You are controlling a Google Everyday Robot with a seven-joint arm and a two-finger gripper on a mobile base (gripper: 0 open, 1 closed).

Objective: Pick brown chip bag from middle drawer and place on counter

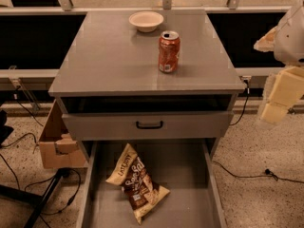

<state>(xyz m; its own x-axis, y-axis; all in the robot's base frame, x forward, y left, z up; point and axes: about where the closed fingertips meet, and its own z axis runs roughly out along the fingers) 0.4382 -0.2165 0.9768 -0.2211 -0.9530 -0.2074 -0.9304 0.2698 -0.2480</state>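
Speckled floor (256, 141) lies around a grey table (109, 56) holding an orange can (168, 51) and a bowl (146, 21). Below, in the open drawer (185, 189), the brown chip bag (137, 184) lies flat, left of the middle. It slants: one tan end points back-left, the other front-right. Its crinkly middle is dark brown with white letters. The gripper (278, 101) hangs far right, well apart; it is wide open.

We see a robotics lab: loose black cables (237, 173) on speckled floor (266, 148), brown cardboard box (53, 144) left, cream plastic gripper (274, 109) at right.
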